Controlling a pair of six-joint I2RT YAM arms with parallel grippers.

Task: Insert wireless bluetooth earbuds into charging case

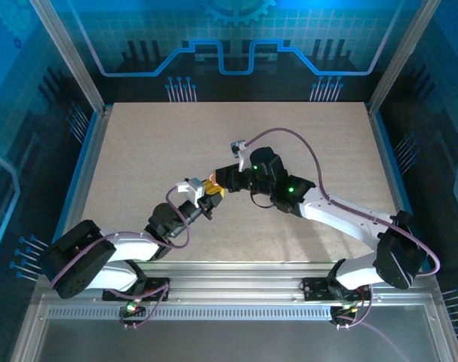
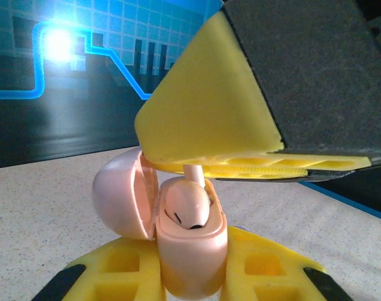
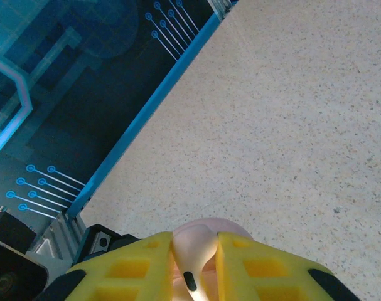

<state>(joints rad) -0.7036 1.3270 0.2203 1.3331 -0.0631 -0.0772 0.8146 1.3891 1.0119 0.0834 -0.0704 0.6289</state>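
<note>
Pale pink earbud (image 2: pixel 189 210) is seen bulb-down in the socket of the open charging case (image 2: pixel 191 266), stem up, apparently not yet fully seated. The stem is pinched from above by the right claw (image 3: pixel 195 254), yellow fingers clamped on it. The case itself is clamped upright in the left claw (image 2: pixel 193 279), over the middle of the counter (image 1: pixel 289 136). The lid (image 2: pixel 118 197) is hinged open to one side, clear of the insertion path.

Step in hand is judged to be the final push-in. The stem should be lined up with the socket axis and pressed straight down, slowly. The case should be held rigid so no twist is passed to it. Release is advised only once the bud is flush, with the fingers opened without sideways drag, or the bud could be pulled back out.
</note>
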